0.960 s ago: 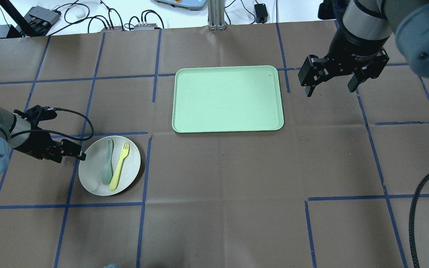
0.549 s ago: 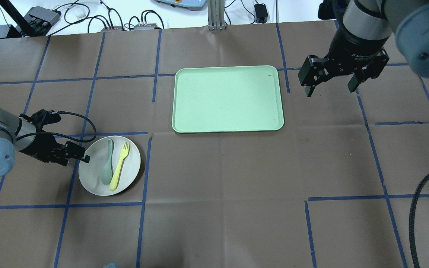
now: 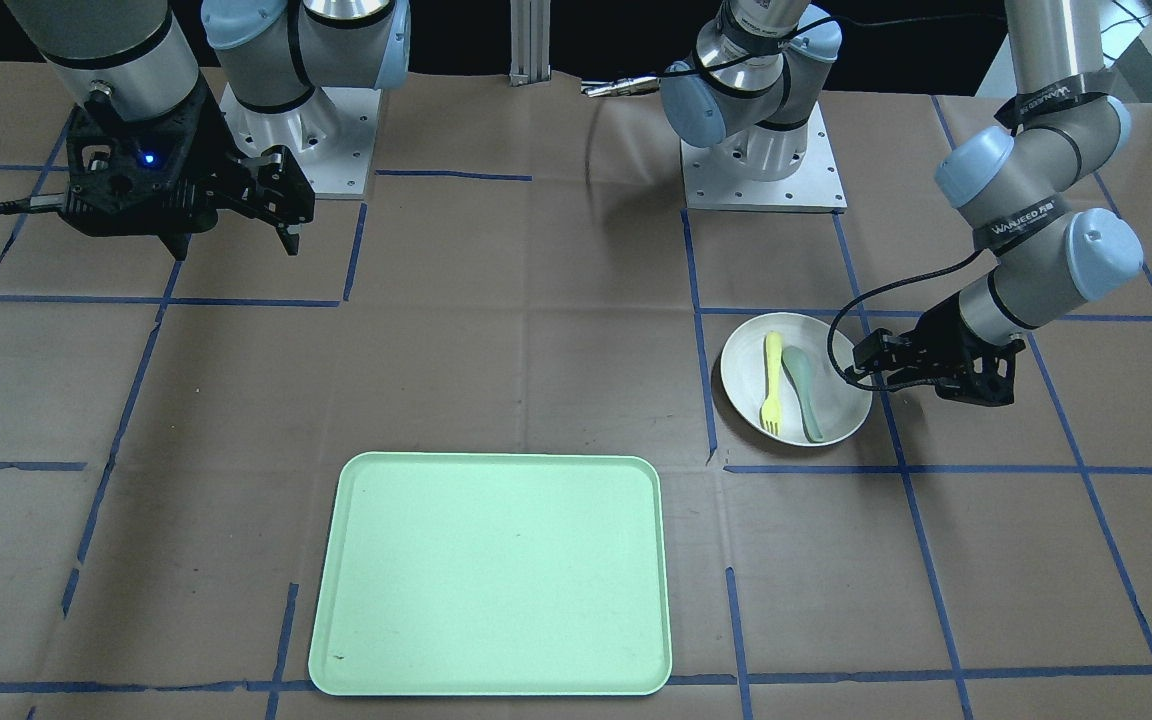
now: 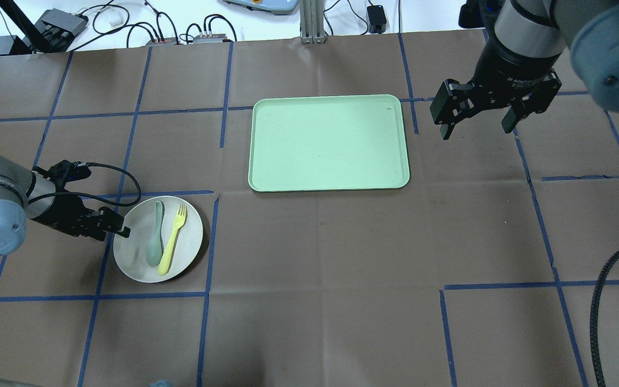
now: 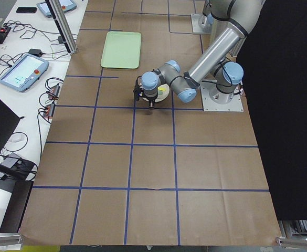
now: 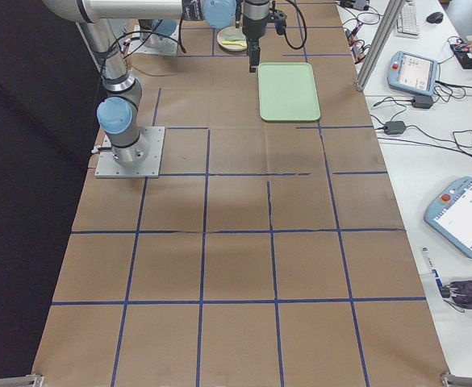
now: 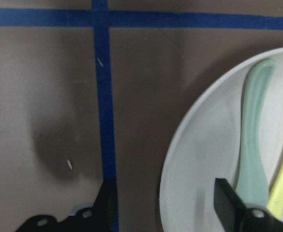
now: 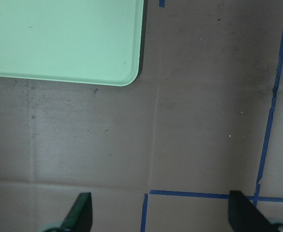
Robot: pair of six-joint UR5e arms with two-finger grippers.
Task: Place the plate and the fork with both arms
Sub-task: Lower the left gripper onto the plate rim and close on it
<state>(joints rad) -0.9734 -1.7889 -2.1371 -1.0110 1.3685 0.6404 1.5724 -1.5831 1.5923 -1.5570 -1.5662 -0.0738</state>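
The off-white plate (image 4: 190,236) sits at the table's left, holding the pale-yellow fork (image 4: 173,238) and a grey-green spoon (image 4: 155,236). My left gripper (image 4: 120,229) is open and low at the plate's left rim. In the left wrist view (image 7: 168,208) one finger (image 7: 107,203) is outside the rim and the other (image 7: 228,205) is over the plate (image 7: 199,159), near the spoon (image 7: 252,145). In the front view the left gripper (image 3: 861,365) is at the edge of the plate (image 3: 744,370). My right gripper (image 4: 477,129) is open and empty, held above the table to the right of the tray.
The mint-green tray (image 4: 328,142) lies at the table's middle, far side; its corner shows in the right wrist view (image 8: 59,38). Cables and boxes (image 4: 62,24) lie beyond the far edge. A black cable (image 4: 605,301) hangs at the right.
My left gripper has moved down at the plate, so its fingers now straddle the left rim. The right arm has hardly moved.
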